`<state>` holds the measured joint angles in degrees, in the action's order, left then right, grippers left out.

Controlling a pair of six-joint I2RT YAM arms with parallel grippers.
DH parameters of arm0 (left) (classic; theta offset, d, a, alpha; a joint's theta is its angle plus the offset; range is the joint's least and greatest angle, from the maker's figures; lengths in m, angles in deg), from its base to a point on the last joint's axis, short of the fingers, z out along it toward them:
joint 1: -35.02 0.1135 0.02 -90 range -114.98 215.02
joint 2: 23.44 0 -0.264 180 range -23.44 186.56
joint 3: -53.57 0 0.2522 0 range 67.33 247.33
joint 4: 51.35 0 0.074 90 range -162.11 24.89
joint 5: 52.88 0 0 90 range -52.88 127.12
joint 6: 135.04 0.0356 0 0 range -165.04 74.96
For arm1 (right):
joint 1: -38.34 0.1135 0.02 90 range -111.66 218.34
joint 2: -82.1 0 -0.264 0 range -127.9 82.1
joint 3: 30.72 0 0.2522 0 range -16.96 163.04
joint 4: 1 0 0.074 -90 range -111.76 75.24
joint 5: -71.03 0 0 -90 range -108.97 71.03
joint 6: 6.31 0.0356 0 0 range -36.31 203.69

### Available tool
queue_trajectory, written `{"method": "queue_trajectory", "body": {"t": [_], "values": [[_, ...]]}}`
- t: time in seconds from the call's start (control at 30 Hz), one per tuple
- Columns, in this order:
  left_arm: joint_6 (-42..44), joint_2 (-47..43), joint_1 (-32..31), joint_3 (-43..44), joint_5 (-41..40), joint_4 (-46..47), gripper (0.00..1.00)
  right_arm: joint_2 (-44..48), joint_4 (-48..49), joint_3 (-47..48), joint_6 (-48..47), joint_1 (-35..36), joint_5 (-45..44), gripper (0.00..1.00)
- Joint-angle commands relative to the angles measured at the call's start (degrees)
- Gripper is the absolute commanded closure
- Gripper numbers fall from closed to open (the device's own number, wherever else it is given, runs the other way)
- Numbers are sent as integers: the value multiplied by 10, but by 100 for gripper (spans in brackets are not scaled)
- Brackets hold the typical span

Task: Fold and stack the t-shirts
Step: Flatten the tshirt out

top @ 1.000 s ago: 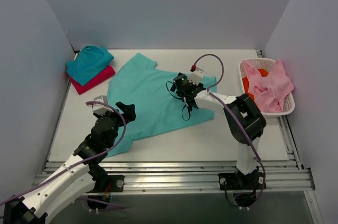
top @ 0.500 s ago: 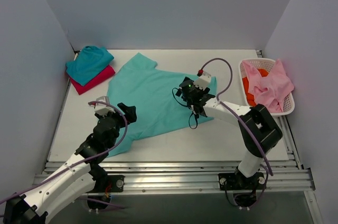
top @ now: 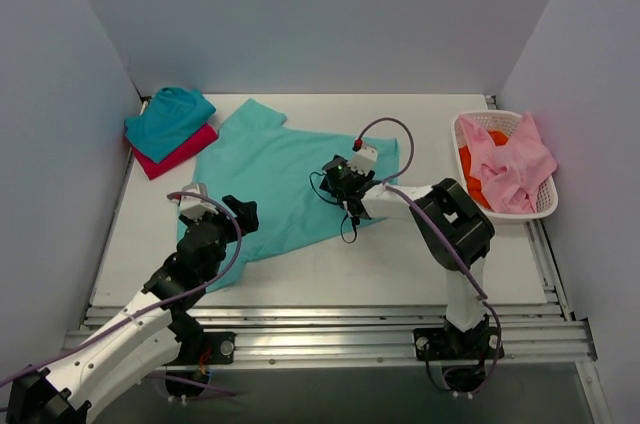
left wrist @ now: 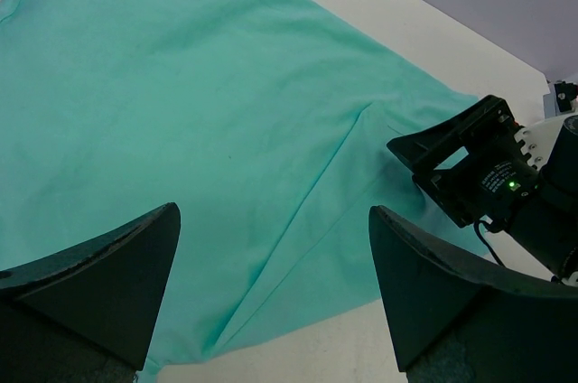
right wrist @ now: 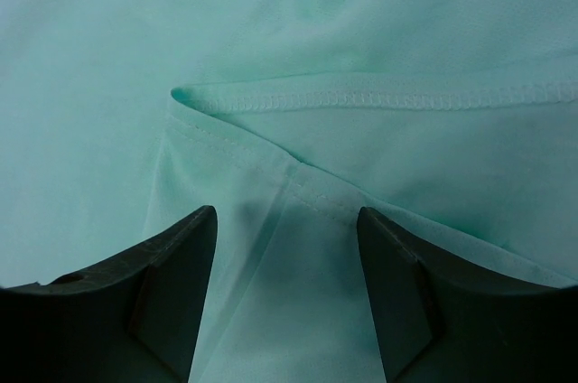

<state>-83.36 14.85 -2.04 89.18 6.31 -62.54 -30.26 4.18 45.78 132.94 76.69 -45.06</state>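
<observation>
A large mint-green t-shirt (top: 270, 179) lies spread and creased on the white table. My right gripper (top: 335, 180) presses down on its right part. In the right wrist view the right gripper (right wrist: 287, 220) is open, its jaws straddling a folded hem (right wrist: 361, 94) of the mint cloth. My left gripper (top: 236, 212) hovers over the shirt's lower left, and in the left wrist view the left gripper (left wrist: 273, 220) stands wide open with nothing in it above a long crease (left wrist: 307, 193). A teal t-shirt (top: 170, 116) lies folded on a magenta-red one (top: 188, 152) at the back left.
A white lattice basket (top: 462, 130) at the right edge holds pink cloth (top: 512, 164) and orange cloth (top: 467, 158). Grey walls close in the table on three sides. The right arm's cable (top: 385, 129) loops over the shirt. The rail runs along the near edge.
The right gripper swung right, then back left across the shirt, and its jaws have narrowed. The mint shirt's right side shifted left and bunched. The left arm stayed still.
</observation>
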Motion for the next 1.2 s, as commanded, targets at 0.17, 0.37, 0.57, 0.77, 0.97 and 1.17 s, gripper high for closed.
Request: {"method": "queue_trajectory", "body": {"t": [0.17, 0.37, 0.57, 0.77, 0.97, 1.17], "values": [[4, 10, 4, -2, -6, 18, 6, -19, -22, 29, -16, 0, 15, 43], [6, 14, 4, -1, -6, 23, 6, -41, -5, 33, -29, -8, 51, 87], [6, -5, 5, -8, -7, 18, 6, -80, -7, 44, -31, -9, 67, 100], [6, 0, 6, -11, 0, 28, 6, -77, -21, 49, -30, -2, 57, 100], [6, 5, 6, -8, 3, 29, 6, -38, -62, 51, -30, 8, 41, 100], [5, -1, 6, -8, 7, 29, 6, 37, -114, 41, -33, 21, 9, 100]]}}
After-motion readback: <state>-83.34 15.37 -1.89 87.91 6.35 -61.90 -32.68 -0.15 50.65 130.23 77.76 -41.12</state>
